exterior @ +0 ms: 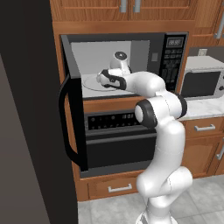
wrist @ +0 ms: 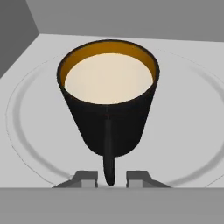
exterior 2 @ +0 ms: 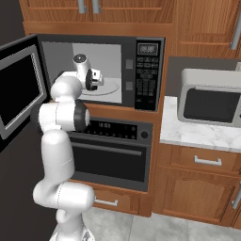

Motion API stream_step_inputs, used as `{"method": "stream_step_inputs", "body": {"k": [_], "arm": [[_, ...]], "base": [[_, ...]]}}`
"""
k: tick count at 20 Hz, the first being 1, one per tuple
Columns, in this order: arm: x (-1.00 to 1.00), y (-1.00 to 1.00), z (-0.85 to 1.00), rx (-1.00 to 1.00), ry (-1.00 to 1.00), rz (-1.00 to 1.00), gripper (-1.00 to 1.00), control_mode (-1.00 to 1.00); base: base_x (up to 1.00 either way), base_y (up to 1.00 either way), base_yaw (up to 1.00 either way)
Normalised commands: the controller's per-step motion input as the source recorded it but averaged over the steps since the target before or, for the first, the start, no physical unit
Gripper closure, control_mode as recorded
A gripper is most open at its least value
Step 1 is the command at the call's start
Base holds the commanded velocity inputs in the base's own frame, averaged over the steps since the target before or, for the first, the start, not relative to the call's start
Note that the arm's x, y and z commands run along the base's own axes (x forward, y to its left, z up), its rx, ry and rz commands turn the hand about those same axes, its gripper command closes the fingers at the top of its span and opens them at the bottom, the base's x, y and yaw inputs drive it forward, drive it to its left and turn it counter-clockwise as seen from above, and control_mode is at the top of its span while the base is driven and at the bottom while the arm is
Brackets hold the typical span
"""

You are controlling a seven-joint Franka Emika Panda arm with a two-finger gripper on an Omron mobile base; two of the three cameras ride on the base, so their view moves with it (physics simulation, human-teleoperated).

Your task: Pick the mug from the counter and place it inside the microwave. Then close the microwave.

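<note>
Mug (wrist: 108,98) stands on the microwave (exterior: 175,52) turntable (wrist: 192,113) (door open); claw (wrist: 111,178) narrowly parted — straddling its handle.

The mug (wrist: 109,105) is black outside, orange-gold along its inner wall, with a cream fill. The microwave (exterior: 175,57) is black with a grey interior and pale grey turntable (wrist: 192,109). The tabletop (exterior 2: 197,134) is white marble with grey veins above brown wooden cabinets (exterior 2: 197,188).
</note>
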Motion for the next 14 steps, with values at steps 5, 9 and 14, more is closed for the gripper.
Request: {"method": "stream_step_inputs", "body": {"k": [5,9,14], "arm": [[0.00,0.00,0.00,0.00,0.00,0.00,-1.00,-1.00],[-0.06,0.00,0.00,0.00,0.00,0.00,-1.00,-1.00],[-0.75,-0.03,0.00,0.00,0.00,0.00,-1.00,-1.00]], "base": [[0.00,0.00,0.00],[0.00,0.00,0.00],[0.00,0.00,0.00]]}}
